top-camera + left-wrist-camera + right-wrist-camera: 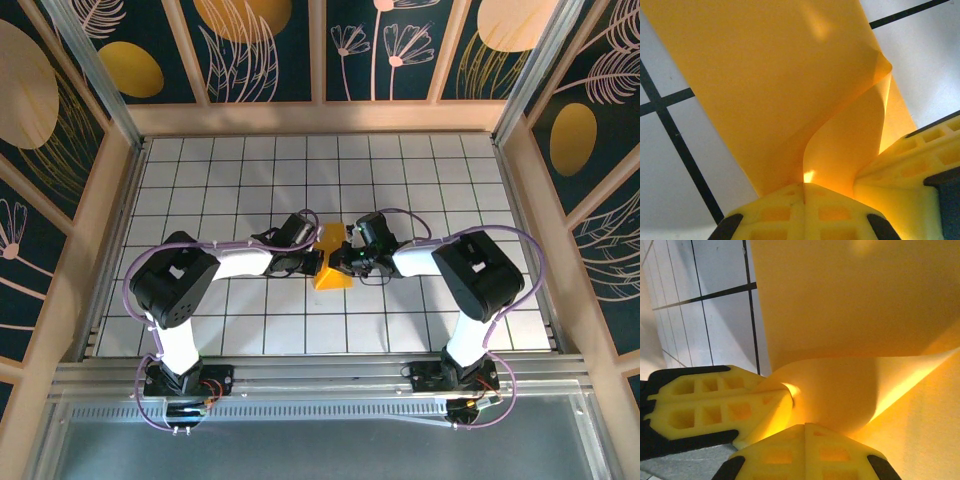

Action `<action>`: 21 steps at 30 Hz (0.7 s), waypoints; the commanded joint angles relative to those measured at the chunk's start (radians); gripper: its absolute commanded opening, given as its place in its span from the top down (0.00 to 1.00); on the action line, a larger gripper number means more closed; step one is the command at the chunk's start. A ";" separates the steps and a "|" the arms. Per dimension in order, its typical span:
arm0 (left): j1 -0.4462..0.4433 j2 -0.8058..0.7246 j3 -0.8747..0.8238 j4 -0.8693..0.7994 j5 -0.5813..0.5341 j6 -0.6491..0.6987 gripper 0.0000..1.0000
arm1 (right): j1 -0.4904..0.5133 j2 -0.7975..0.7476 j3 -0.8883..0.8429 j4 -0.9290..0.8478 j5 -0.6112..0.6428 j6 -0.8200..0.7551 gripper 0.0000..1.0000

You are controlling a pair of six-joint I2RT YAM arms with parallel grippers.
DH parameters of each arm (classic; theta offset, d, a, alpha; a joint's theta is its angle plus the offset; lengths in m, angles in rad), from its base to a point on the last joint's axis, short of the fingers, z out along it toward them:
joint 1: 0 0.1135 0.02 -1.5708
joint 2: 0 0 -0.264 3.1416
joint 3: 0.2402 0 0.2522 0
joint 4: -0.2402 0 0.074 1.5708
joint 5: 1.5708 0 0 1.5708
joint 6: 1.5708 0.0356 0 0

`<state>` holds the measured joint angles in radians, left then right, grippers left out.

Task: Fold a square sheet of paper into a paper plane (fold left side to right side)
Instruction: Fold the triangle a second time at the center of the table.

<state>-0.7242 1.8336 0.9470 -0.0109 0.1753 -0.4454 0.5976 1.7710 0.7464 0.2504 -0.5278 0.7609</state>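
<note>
Two hands, left hand (804, 192) and right hand (805, 432), both pinching one curled square sheet of paper (765, 75)

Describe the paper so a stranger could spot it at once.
Look at the middle of the white gridded table. There, pinched between the left gripper and the right gripper, is the orange-yellow paper sheet, partly folded. Unlike the yellow wall ovals, it is thin, curled and on the tiles.
</note>
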 commanded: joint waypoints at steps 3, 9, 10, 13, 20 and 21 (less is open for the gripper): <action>0.007 0.039 0.007 -0.052 0.000 0.019 0.97 | 0.008 0.022 0.024 -0.060 0.050 -0.038 1.00; 0.006 0.027 0.006 -0.047 -0.006 0.015 0.93 | 0.008 0.030 0.018 -0.084 0.066 -0.040 1.00; 0.006 0.022 0.006 -0.047 -0.009 0.014 0.92 | 0.007 0.029 0.016 -0.089 0.070 -0.040 1.00; 0.006 -0.005 0.013 -0.049 -0.018 0.008 0.89 | 0.008 0.025 0.006 -0.095 0.078 -0.038 1.00; 0.057 -0.158 0.041 -0.087 -0.014 -0.019 0.79 | 0.008 0.011 -0.021 -0.074 0.075 -0.024 1.00; 0.069 -0.185 0.034 -0.091 -0.004 -0.024 0.78 | 0.008 0.009 -0.022 -0.070 0.074 -0.022 1.00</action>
<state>-0.6891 1.7454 0.9550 -0.0704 0.1673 -0.4507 0.5983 1.7813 0.7506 0.2207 -0.5011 0.7395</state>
